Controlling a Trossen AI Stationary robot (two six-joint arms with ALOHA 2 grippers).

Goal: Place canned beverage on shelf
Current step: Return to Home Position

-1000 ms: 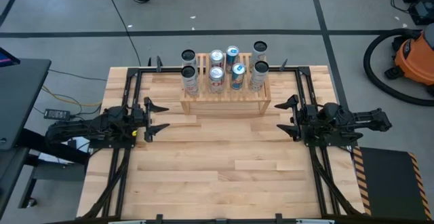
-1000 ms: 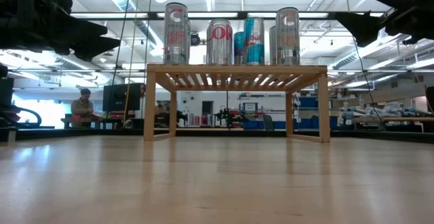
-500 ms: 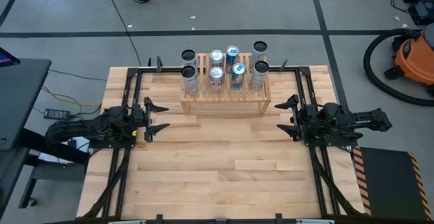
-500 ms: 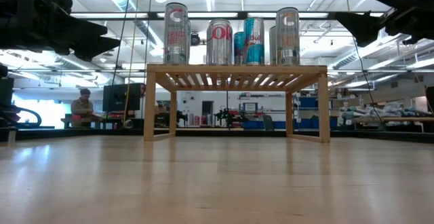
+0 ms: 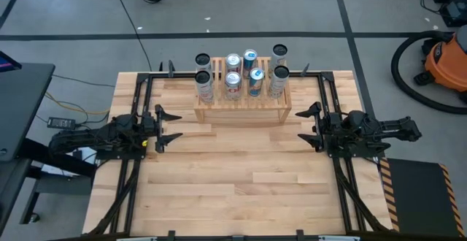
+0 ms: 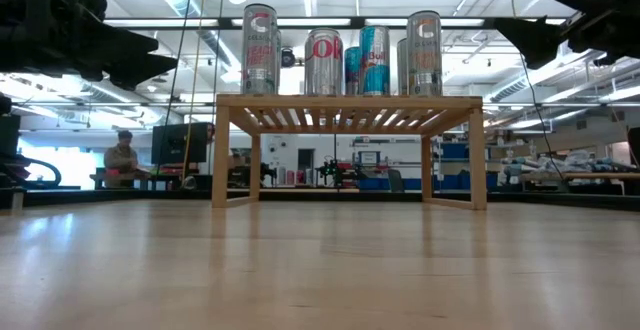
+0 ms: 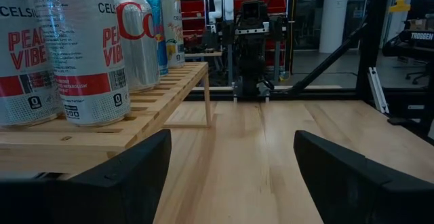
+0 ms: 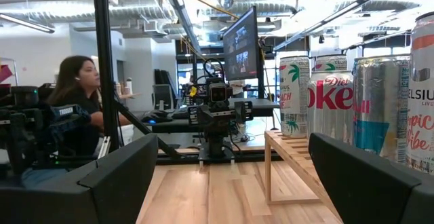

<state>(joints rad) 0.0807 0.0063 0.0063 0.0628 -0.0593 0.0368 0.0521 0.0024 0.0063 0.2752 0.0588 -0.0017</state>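
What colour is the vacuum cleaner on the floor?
The vacuum cleaner is orange; it shows best in the high view.

Toward the far edge of a light-wood counter (image 5: 241, 190), a pale slatted shelf (image 5: 242, 109), long side running left to right. On top, eight upright cans (image 5: 233, 80) in two rows of four, paired front to back: white-and-pink at the left end, silver next, blue third, pale at the right end. Left arm (image 5: 95, 140) low along the counter's left edge, right arm (image 5: 372, 130) along the right edge, both pointing inward, jaws spread and holding nothing, well apart from the shelf. Around the counter, grey floor (image 5: 292, 7) crossed by dark lines. At far right, an orange vacuum (image 5: 446, 60) with a black hose. At far left, a dark table (image 5: 22, 102).
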